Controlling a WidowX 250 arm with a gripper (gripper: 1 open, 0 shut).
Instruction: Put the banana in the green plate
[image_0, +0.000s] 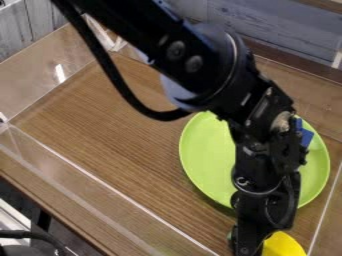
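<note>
The banana is a small yellow shape at the bottom right edge of the picture, just below the near rim of the green plate. My gripper points straight down at the banana's left end and is shut on it; the black fingers hide part of the banana. The black arm reaches in from the top left and covers the middle of the plate.
A small blue block lies on the plate's right side. Clear plastic walls fence the wooden table at the left and front. The banana and gripper sit close to the picture's bottom edge.
</note>
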